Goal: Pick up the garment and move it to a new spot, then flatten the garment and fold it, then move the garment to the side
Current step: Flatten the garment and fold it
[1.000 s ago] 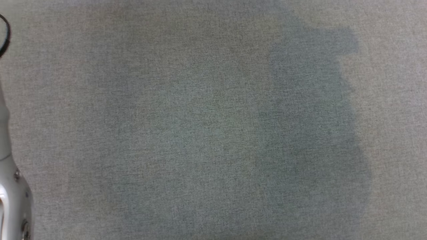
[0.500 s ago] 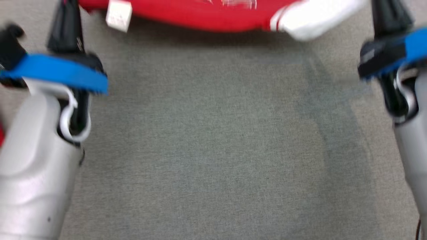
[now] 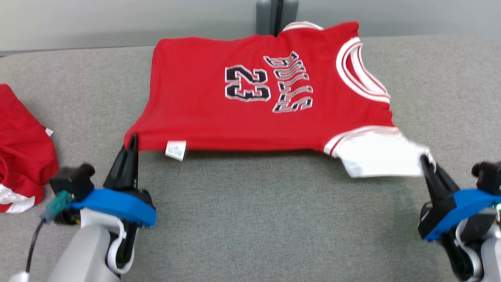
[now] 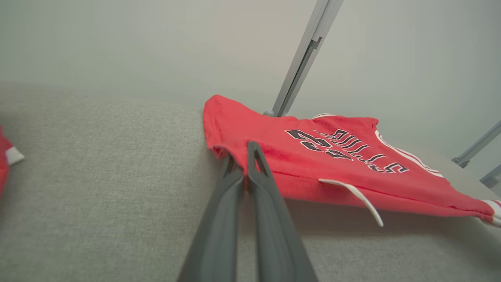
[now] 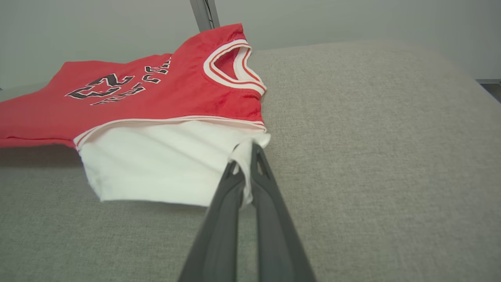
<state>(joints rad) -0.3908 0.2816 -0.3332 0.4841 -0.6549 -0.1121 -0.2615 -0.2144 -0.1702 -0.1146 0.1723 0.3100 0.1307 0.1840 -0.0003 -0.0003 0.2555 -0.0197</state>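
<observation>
Nearest, at the lower left of the head view, a pale forearm rises to a blue collar [image 3: 117, 205]. Just beyond it the left gripper [image 3: 132, 143] has its two dark fingers pressed together on the near-left corner of the red jersey [image 3: 242, 121], at the hem; the left wrist view shows red cloth pinched between the tips. At the lower right the right gripper [image 3: 426, 161] is likewise clenched, its tips nipping the near-right corner of a white sleeve [image 3: 375, 158] that sticks out from under the jersey's striped armhole; the right wrist view shows a fold of white cloth caught between the fingers. Between the two grippers the jersey's near edge is stretched from left to right and lifted off the grey cloth surface [image 3: 250, 219], with a shadow under it. A small white label [image 3: 175, 150] hangs from that edge just right of the left gripper. Farther on, the jersey spreads over the middle of the surface, hem to the left and neck opening [image 3: 344, 66] to the right, its black-and-white number 23 [image 3: 247, 83] and lettering facing up, turned sideways. Well to the left, apart from it, a second red garment [image 3: 21, 149] with white trim lies crumpled at the left edge. The jersey's far edge reaches the far rim of the surface, where a grey post [image 3: 276, 15] stands before a pale wall [image 3: 117, 19].
</observation>
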